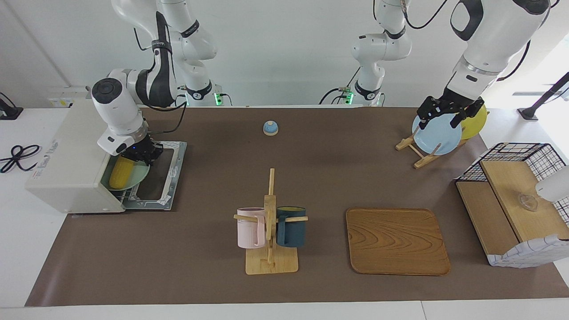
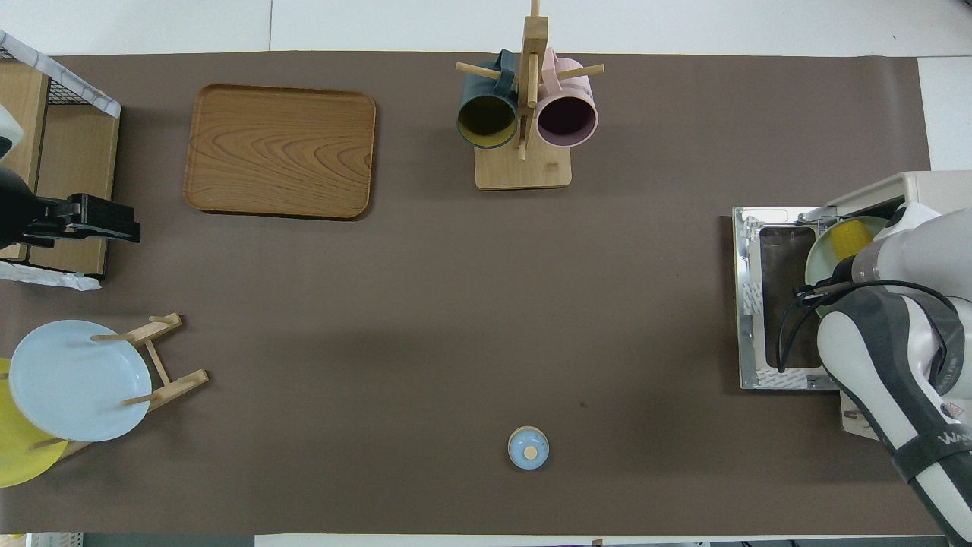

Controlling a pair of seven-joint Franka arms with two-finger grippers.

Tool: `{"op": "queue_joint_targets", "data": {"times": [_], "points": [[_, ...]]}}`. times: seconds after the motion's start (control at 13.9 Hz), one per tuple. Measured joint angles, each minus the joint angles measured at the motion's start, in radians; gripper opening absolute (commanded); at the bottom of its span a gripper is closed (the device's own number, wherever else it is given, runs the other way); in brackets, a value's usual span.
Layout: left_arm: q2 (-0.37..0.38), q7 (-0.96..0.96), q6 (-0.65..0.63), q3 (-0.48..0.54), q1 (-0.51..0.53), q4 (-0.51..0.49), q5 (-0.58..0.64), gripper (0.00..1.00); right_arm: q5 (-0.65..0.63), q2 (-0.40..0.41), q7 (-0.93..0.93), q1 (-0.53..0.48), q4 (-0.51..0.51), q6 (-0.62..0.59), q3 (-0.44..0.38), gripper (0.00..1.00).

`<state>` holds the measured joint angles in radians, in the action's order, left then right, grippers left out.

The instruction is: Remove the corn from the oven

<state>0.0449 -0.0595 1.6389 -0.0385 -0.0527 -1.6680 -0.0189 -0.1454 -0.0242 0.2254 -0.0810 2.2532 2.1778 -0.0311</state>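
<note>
At six o'clock on the table (reading it as a dial with the robots at six), nearest them, sits a small blue bell [image 2: 528, 447]. Round at eight, toward the left arm's end, a wooden rack [image 2: 163, 357] holds a blue plate [image 2: 76, 380] and a yellow plate [image 2: 15, 456] on edge.

At three to four o'clock stands the oven [image 1: 66, 164], its door [image 1: 171, 178] dropped open flat onto the table. The corn [image 1: 121, 172] is in the oven's mouth, lying on a pale green plate [image 1: 141, 174], and about half of it shows past the oven's wall. The right gripper [image 1: 143, 156] is down at the end of the corn nearer the robots, at the green plate's rim; whether it grips anything I cannot tell.

At nine o'clock the left gripper [image 1: 444, 116] hangs in the air over the near edge of the basket [image 1: 511, 195], jaws spread and holding nothing; this arm waits.

At eleven lies a wooden tray [image 1: 395, 240]. At twelve, farthest out, a mug stand [image 1: 270, 231] carries a pink mug [image 1: 250, 227] and a dark blue mug [image 1: 291, 226]
</note>
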Motion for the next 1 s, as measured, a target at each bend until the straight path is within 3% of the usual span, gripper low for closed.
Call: {"op": "queue_joint_targets", "data": {"times": [0.36,0.65,1.0], "points": [[0.001,0.0,0.002,0.0,0.0,-0.001,0.0,1.0,-0.045,-0.002,-0.022,0.083,0.002,-0.013,0.001,0.0],[0.002,0.0,0.002,0.0,0.0,-0.002,0.0,1.0,-0.124,-0.011,-0.131,0.188,-0.004,-0.084,0.006,0.0],[0.005,0.0,0.006,0.0,0.0,-0.012,0.0,1.0,-0.128,-0.015,-0.22,0.273,-0.036,-0.156,0.008,0.0]]}}
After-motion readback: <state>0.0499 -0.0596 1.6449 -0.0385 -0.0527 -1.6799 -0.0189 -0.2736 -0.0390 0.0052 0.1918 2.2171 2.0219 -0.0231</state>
